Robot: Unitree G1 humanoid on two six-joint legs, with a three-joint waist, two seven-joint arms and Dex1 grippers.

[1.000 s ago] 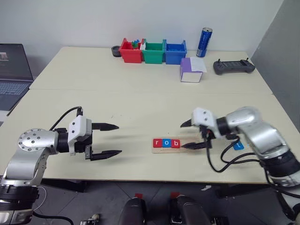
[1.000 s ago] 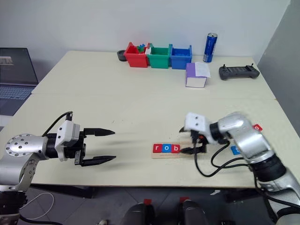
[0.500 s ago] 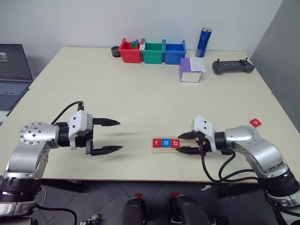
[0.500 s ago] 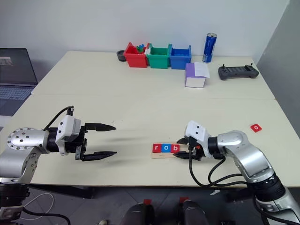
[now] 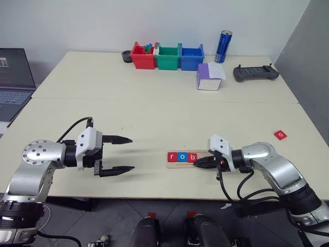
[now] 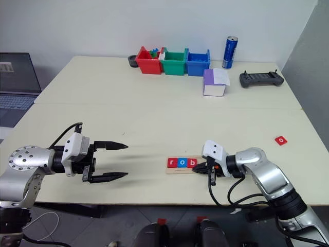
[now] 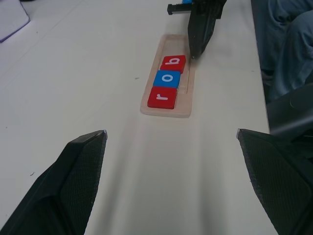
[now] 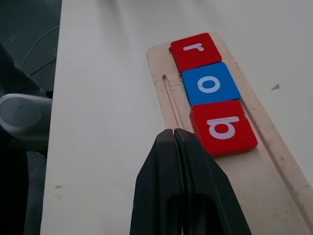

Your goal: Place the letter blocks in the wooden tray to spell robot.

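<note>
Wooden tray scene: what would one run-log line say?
long pale wooden tray: red r, blue o, red b seated | right gripper: shut, empty, beside b | left gripper: open

The wooden tray lies on the tabletop holding 3 letter blocks: red r, blue o, red b. The right end effector, fingers together, tips at the b.

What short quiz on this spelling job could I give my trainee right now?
1. Which letters sit in the tray?
2. True or false: the right gripper is shut and holds nothing.
3. The red o tile lies: A) in the tray, B) on the table right of the tray, C) in the red bin.

Key: 1. r, o, b. 2. True. 3. B.
</note>
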